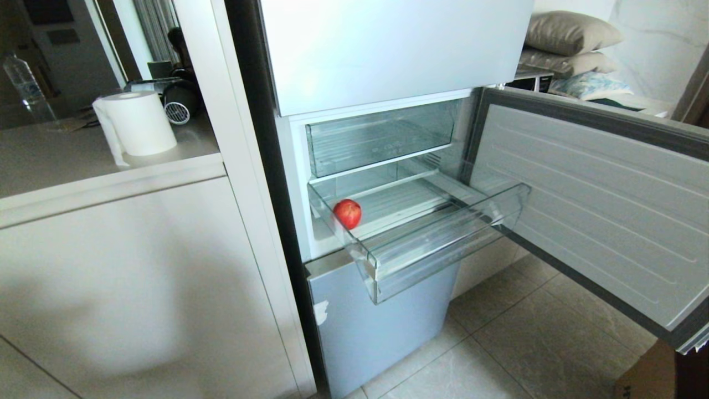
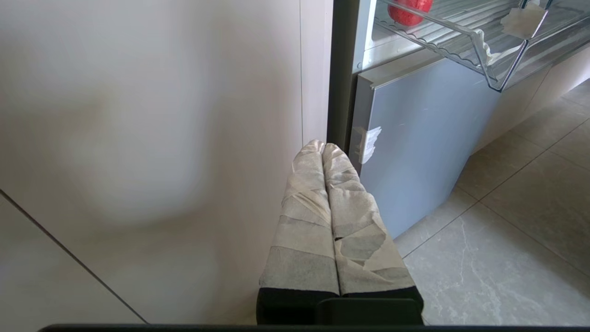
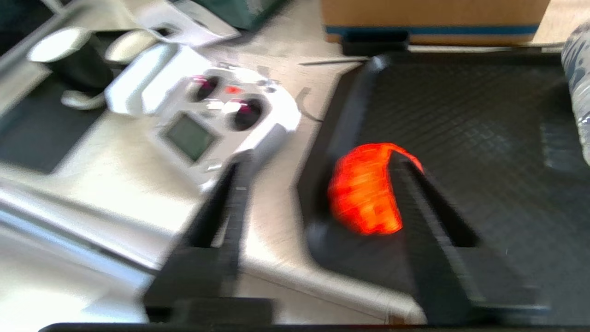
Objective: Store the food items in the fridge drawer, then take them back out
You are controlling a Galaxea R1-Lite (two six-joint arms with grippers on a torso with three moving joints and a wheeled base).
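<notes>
A red apple (image 1: 347, 213) lies at the left end of the pulled-out fridge drawer (image 1: 443, 249); the left wrist view shows the same apple (image 2: 408, 11) and drawer (image 2: 488, 60) from the side. Neither arm shows in the head view. My left gripper (image 2: 322, 146) hangs shut and empty, low beside the white cabinet. My right gripper (image 3: 318, 159) is open over a black tray (image 3: 484, 138). A blurred orange-red food item (image 3: 364, 193) lies in the tray between the fingers, against one of them and well away from the other.
The fridge door (image 1: 598, 210) stands open to the right, and an upper clear bin (image 1: 382, 138) sits above the drawer. A paper roll (image 1: 138, 122) stands on the counter at left. A white remote controller (image 3: 216, 115) and a cardboard box (image 3: 433, 18) sit by the tray.
</notes>
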